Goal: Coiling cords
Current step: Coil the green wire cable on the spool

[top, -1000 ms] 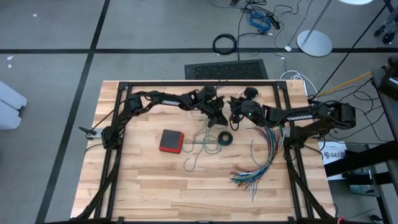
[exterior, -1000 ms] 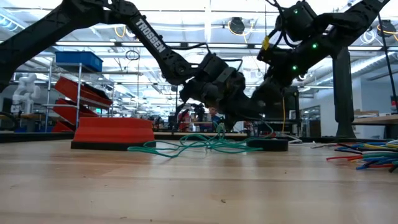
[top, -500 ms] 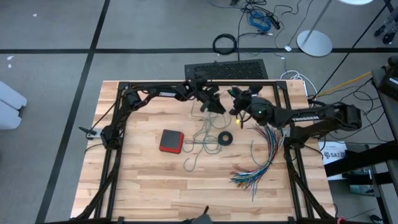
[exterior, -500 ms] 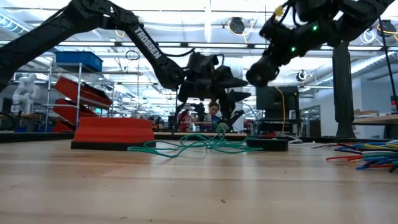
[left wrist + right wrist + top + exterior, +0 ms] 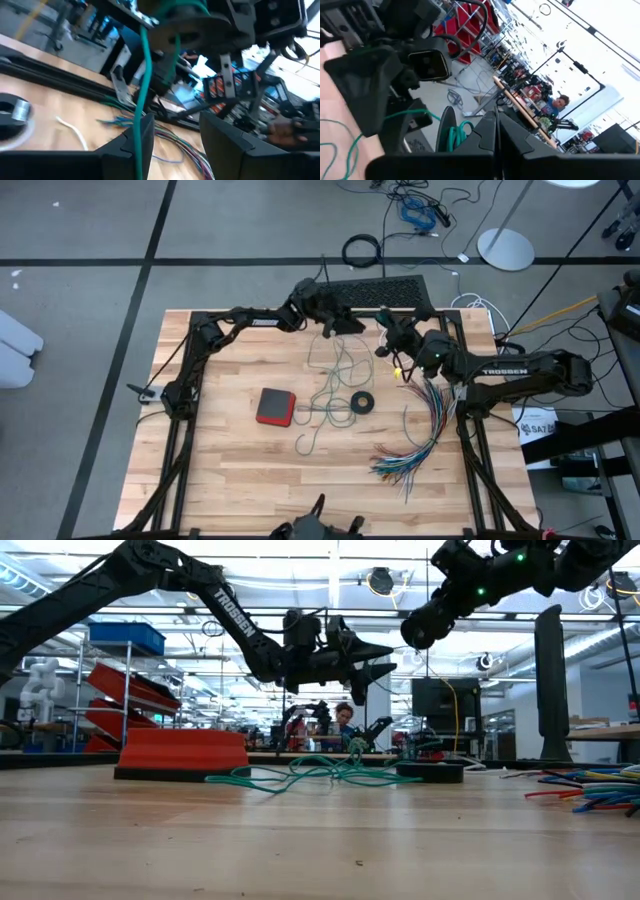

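Note:
The teal cord lies in a loose pile mid-table, and one strand rises from it to my left gripper. That gripper hovers near the far edge, level and open. My right gripper hangs just to the right of it, shut, holding a black spool with turns of teal cord wound on it. A straight strand joins the two grippers. A short white strand lies on the table by a round black piece. The rest of the white cord cannot be made out. My left gripper has the teal cord lying over one finger; its jaws stand apart with nothing between them. From that finger the cord runs straight to the right gripper and slack down to the pile. My right gripper carries several turns of teal cord wound on the spool in its shut fingers, clear of the table. Whether an end is pinched between them is hidden.
A red box sits left of the pile and a small black ring right of it. Multicoloured wires fan out at the right. A dark grille lies beyond the far edge.
Both grippers have risen from just above the pile and tipped from pointing down to level. The left one has gone toward the far edge, and the right one toward the right. A strand of teal cord has been drawn up off the pile.

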Controlling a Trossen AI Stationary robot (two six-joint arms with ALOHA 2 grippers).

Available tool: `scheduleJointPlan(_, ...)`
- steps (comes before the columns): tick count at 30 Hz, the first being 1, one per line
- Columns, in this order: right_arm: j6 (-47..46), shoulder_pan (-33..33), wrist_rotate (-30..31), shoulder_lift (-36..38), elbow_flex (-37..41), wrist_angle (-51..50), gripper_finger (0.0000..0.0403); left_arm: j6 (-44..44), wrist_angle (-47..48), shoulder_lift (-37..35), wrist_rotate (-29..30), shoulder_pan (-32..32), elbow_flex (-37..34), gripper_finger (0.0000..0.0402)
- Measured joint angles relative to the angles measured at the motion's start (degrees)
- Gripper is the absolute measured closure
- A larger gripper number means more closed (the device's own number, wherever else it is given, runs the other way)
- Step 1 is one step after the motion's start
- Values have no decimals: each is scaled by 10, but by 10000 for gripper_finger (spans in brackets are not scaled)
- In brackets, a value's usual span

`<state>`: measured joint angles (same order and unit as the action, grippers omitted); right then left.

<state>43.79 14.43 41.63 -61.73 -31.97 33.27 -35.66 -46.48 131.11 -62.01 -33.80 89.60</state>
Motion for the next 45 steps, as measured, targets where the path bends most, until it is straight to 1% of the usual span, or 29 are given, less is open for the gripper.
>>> scheduleJointPlan(4, 9, 2, -3, 0, -33, -21, 403, 0, -14, 0, 8, 0, 6, 237)
scheduleJointPlan(8, 5, 2, -25, 0, -64, -57, 403, -13, -17, 0, 25, 5, 7, 237)
scheduleJointPlan(13, -9, 2, -29, 0, -68, -84, 403, -16, -16, 0, 25, 8, 7, 237)
scheduleJointPlan(17, -11, 2, -29, 0, -68, -88, 403, -67, -10, 0, 25, 9, 7, 237)
scheduleJointPlan(22, -11, 2, -30, 0, -68, -88, 403, -73, -5, 0, 25, 7, 7, 237)
scheduleJointPlan(25, -11, 2, -30, 0, -68, -88, 403, -30, -2, 0, 23, 9, 7, 237)
scheduleJointPlan(29, -11, 2, -30, 0, -68, -88, 403, 98, 36, 0, 40, 25, -3, 237)
scheduleJointPlan(32, -12, 2, -29, 0, -68, -87, 403, 183, 73, 0, 94, 39, -9, 237)
scheduleJointPlan(35, -13, 2, -30, 0, -68, -87, 403, 240, 106, 0, 139, 50, -10, 237)
scheduleJointPlan(36, -13, 2, -30, 0, -68, -87, 403, 253, 111, 0, 154, 54, -10, 237)
scheduleJointPlan(38, -13, 2, -30, 0, -68, -87, 403, 270, 111, 0, 160, 61, -10, 237)
scheduleJointPlan(42, -13, 2, -30, 0, -68, -87, 403, 276, 111, 0, 166, 74, -10, 237)
scheduleJointPlan(45, -13, 2, -30, 0, -68, -87, 403, 276, 111, 0, 183, 77, -10, 239)
